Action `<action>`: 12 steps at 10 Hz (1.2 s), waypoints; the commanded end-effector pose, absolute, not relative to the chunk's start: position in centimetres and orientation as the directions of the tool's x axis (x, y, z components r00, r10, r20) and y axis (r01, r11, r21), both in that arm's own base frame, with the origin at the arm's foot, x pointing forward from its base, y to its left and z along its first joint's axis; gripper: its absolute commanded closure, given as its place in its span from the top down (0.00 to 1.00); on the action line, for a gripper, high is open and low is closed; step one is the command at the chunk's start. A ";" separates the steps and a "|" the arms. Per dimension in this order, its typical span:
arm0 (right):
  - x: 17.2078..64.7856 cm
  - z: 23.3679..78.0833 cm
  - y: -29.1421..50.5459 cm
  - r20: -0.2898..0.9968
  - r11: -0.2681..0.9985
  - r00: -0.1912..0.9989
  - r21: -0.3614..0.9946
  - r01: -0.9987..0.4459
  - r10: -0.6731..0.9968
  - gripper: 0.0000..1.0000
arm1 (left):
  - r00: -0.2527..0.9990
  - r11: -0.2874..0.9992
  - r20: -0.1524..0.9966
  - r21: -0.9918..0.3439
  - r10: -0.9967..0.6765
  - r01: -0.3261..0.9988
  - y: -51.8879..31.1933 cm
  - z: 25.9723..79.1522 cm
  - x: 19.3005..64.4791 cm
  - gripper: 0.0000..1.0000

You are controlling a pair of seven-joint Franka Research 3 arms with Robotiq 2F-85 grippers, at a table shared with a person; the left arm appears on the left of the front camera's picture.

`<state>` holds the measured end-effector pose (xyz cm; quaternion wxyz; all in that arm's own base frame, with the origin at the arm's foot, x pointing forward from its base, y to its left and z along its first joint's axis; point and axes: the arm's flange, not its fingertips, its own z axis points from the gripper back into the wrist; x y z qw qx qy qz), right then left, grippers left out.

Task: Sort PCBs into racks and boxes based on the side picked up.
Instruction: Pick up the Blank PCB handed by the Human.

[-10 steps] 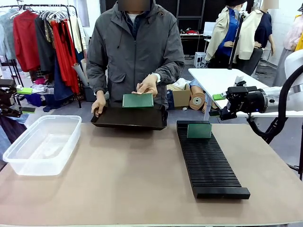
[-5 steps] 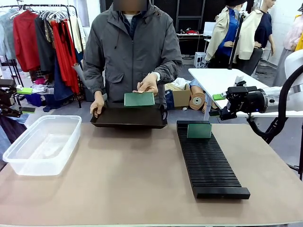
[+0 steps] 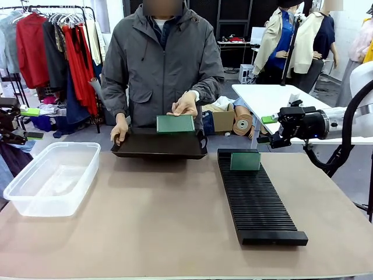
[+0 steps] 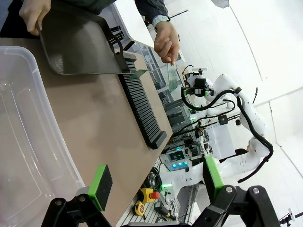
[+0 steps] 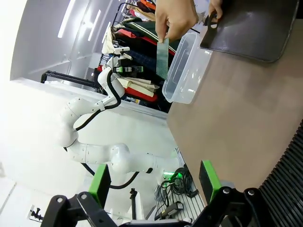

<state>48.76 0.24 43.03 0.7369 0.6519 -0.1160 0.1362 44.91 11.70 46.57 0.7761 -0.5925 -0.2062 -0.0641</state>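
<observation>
PCB [image 3: 175, 123] held upright above black tray [image 3: 158, 146] by person's hand [image 3: 185, 105], likely offered for your pickup. Your left gripper [image 4: 156, 178], right gripper [image 5: 154, 180]: fingers spread wide, nothing held.

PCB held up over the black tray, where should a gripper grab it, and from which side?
Probably grip the PCB by its free right edge, below the hand, coming from the robot's right: it stands upright, face-on, and the person's hand holds its upper right corner.

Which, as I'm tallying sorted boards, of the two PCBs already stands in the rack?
The PCB upright in the far-end slots of the black rack. The other PCB is held up by the person's hand over the black tray.
</observation>
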 end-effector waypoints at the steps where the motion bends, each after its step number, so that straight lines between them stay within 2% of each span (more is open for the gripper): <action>1: 49.8 43.0 2.0 0.361 0.097 0.932 0.927 -0.364 0.044 1.00 | 0.910 0.290 0.388 -0.896 0.148 0.335 11.7 46.7 44.8 1.00; 12: 57.1 41.8 11.2 0.341 0.108 0.927 0.927 -0.359 0.153 1.00 | 0.910 0.290 0.388 -0.896 0.148 0.335 11.7 46.7 44.8 1.00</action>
